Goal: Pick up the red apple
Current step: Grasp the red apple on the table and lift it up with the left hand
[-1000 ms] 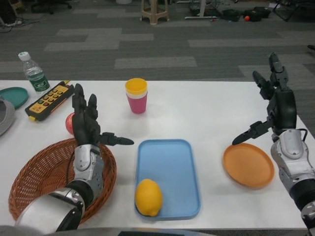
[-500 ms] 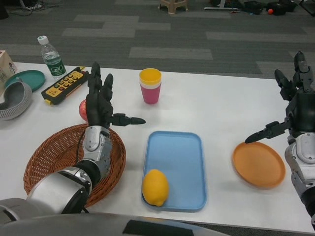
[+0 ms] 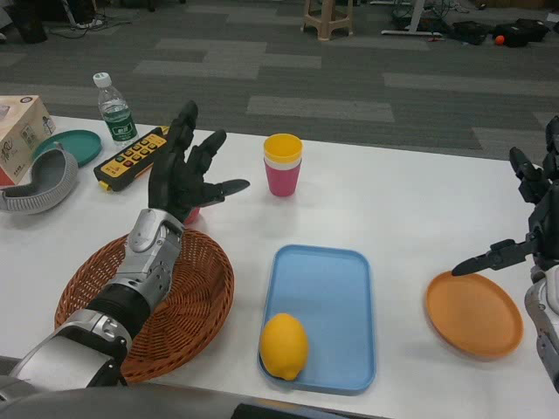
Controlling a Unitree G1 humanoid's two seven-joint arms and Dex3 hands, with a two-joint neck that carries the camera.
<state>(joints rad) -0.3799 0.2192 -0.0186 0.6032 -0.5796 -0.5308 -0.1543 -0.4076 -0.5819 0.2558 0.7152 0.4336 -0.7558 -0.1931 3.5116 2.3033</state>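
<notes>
Head view: one red apple (image 3: 191,215), one lemon (image 3: 284,346).

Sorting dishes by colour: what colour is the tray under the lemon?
Light blue; the tray shows plainly in the head view, the only one.

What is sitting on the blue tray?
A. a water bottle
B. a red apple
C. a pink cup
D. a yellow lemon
D. The yellow lemon lies at the near end of the blue tray, with nothing else on it.
</notes>
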